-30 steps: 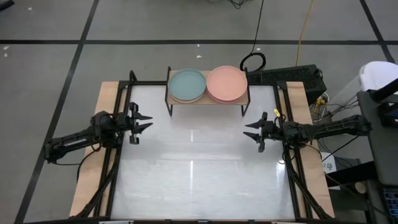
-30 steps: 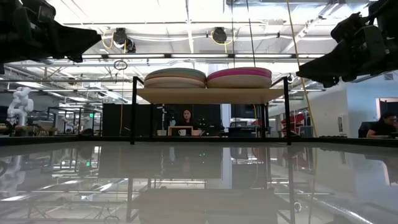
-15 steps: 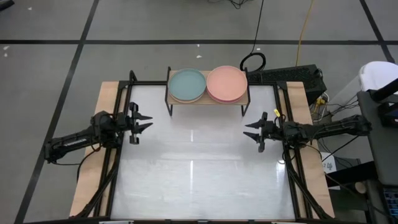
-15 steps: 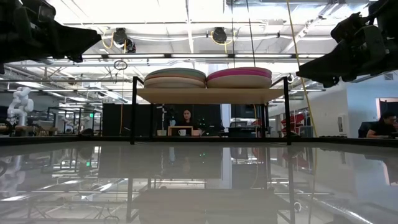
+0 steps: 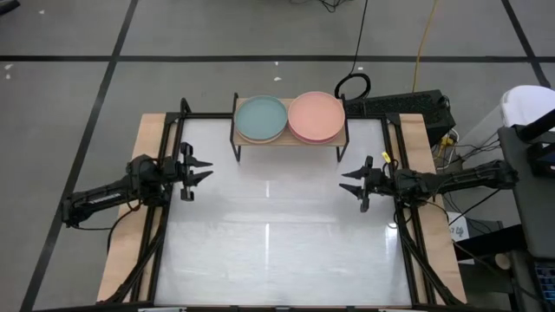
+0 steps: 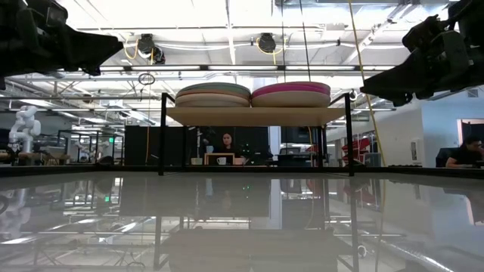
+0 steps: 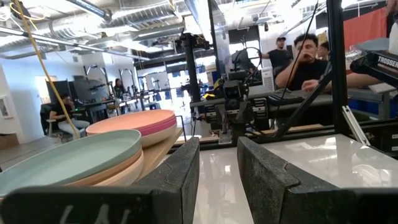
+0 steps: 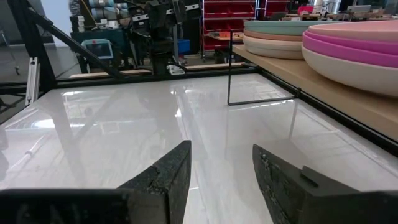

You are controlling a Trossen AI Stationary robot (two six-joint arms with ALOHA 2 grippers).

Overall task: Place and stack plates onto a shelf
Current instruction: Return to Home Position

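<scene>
Both arms are parked at the table sides, well apart from the shelf (image 6: 257, 116), which stands at the far edge of the white tabletop (image 5: 269, 234). The left gripper (image 5: 209, 170) sits at the left side pointing inward, fingers spread, nothing between them. The right gripper (image 5: 342, 181) mirrors it on the right side, also released and empty; each wrist view shows a clear gap between that arm's own fingers, with bare tabletop and the shelved plates past them. The plates are all up on the shelf's wooden top in two stacks side by side. The teal-topped stack (image 5: 260, 119) is on the left half, and from table height a darker plate and a peach one show under the teal. The peach-topped stack (image 5: 316, 117) is on the right half, with magenta below the top plate and a pale beige plate at the bottom. The two stacks are just beside each other, close to touching. The exact count per stack can't be read from the edges. No plate shows on the tabletop. Judging by this, stacking looks done and the step in hand is the return to rest pose. The next move should need no grasp: just settle both arms at home, fingers kept clear of the shelf's black legs (image 8: 229, 68) so the stacks aren't nudged.
</scene>
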